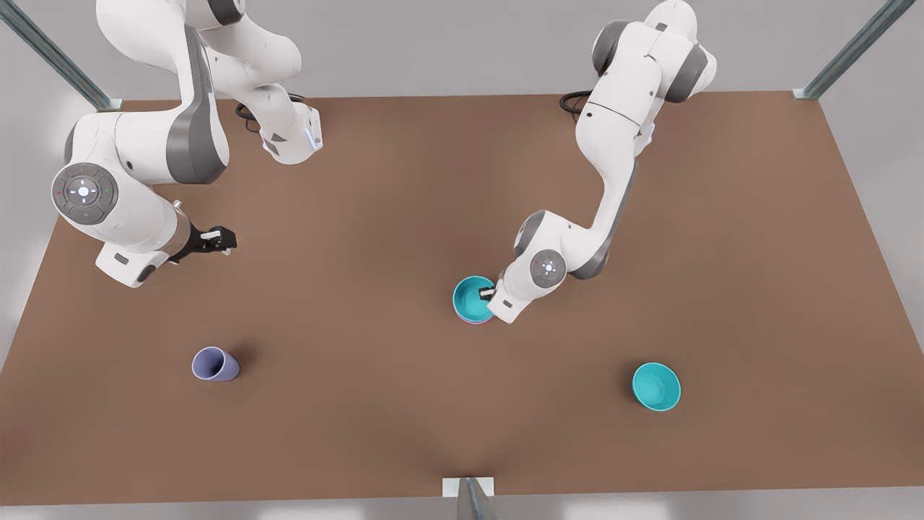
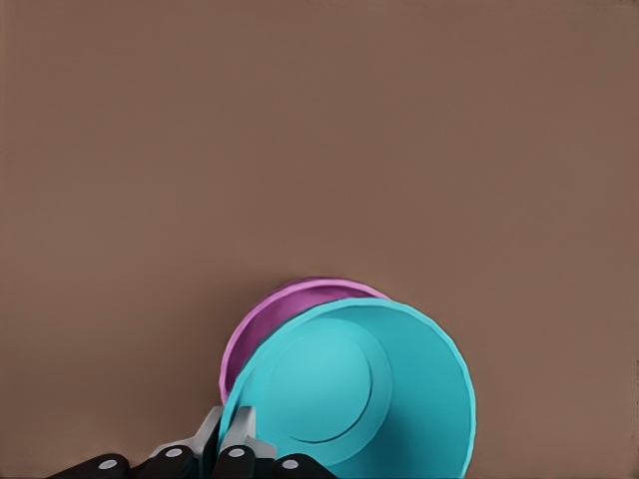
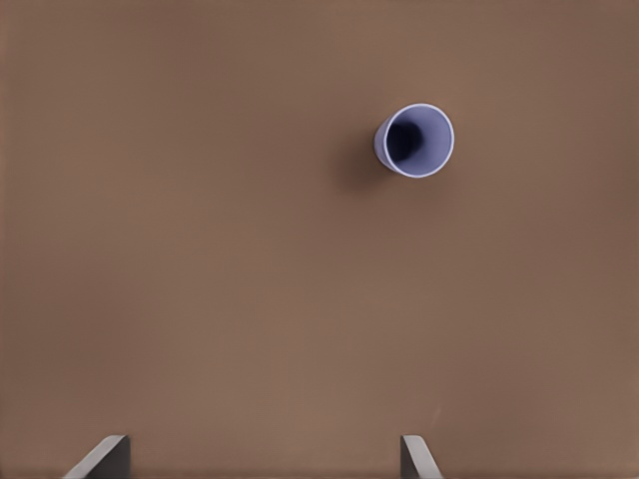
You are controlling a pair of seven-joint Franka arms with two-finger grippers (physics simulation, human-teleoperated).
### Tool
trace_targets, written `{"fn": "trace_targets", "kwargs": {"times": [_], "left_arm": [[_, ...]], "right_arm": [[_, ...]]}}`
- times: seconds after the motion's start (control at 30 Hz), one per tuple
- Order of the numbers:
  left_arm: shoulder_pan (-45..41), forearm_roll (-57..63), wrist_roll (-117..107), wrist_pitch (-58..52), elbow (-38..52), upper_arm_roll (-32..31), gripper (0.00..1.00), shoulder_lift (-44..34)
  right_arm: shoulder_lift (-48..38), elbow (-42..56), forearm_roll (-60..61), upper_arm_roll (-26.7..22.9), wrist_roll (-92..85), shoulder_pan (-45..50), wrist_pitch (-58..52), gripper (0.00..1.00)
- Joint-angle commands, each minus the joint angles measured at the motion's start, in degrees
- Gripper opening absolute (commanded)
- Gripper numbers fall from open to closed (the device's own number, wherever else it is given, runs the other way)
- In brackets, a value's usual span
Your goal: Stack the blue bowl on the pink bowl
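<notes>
The brown table is carrying everything, with the two white arms reaching over it from the far edge.

The left gripper is working near the middle of the table, toward the front view's right. In the left wrist view its fingers are sitting close together on the rim of the blue bowl, one inside the wall and one outside, clamping it.

The right gripper is waiting over bare table at the front view's left. In the right wrist view its two fingertips are standing wide apart with nothing between them.

The blue bowl is sitting upright on the pink bowl, shifted a little to one side, so that a crescent of pink rim is showing beside it in the left wrist view. In the front view only a thin pink edge is peeking out from under it, on the side nearer the camera.

A second teal bowl is resting upright on the table, well apart from the stack, nearer the camera and toward the front view's right.

The lavender cup is standing upright near the front view's left, its mouth facing up.
</notes>
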Motion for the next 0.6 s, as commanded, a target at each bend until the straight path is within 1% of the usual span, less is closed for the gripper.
{"fn": "trace_targets", "kwargs": {"times": [0.0,0.03,0.1,0.13,0.17,0.23,0.27,0.3,0.33,0.37,0.4,0.43,0.57], "left_arm": [[0.0,-0.2,-11.7,0.1,0.0,-0.1,0.54,-0.1],[0.1,-0.2,-11.6,0.1,0.0,-0.1,1.0,-0.2],[0.8,1.0,-11.1,-2.8,0.0,-0.1,1.0,-0.6],[2.3,8.3,-10.4,-9.4,0.0,-0.1,1.0,-2.3],[4.7,15.6,-4.1,-20.2,0.6,0.2,1.0,-6.2],[15.5,19.9,12.3,-34.6,0.6,0.2,1.0,-18.7],[21.4,22.7,24.5,-42.3,0.7,0.1,1.0,-22.6],[24.3,23.6,28.8,-44.3,1.0,0.1,1.0,-24.5],[24.3,26.7,29.1,-47.4,2.7,0.0,1.0,-25.5],[24.2,26.4,28.8,-50.6,6.8,-0.3,1.0,-26.5],[23.4,26.4,29.0,-50.8,6.9,-0.4,1.0,-29.3],[23.4,25.7,29.0,-52.6,7.3,-0.3,1.0,-29.6],[23.5,25.5,29.0,-53.0,9.5,-0.3,1.0,-28.6]], "right_arm": [[-0.1,0.0,0.2,0.0,-1.1,0.0,0.0,1.0],[-0.1,0.0,0.3,0.0,-1.1,0.0,0.0,1.0],[-0.1,0.0,0.3,0.0,-1.1,0.0,0.0,1.0],[-0.1,0.0,0.2,0.0,-1.1,0.0,0.0,1.0],[-0.1,0.0,0.2,0.1,-1.1,0.0,0.0,1.0],[-0.1,0.0,0.2,0.0,-1.1,0.0,0.0,1.0],[-0.1,0.0,0.2,0.0,-1.1,0.0,0.0,1.0],[-0.1,0.0,0.2,0.0,-1.1,0.0,0.0,1.0],[-0.1,0.0,0.1,0.0,-1.1,0.0,0.0,1.0],[-0.1,0.0,0.1,0.0,-1.1,0.0,0.0,1.0],[-0.1,0.0,0.1,0.0,-1.1,0.0,0.0,1.0],[-0.1,0.0,0.2,0.0,-1.1,0.0,0.0,1.0],[0.4,0.5,0.3,0.0,-1.1,-0.1,0.0,1.0]]}}
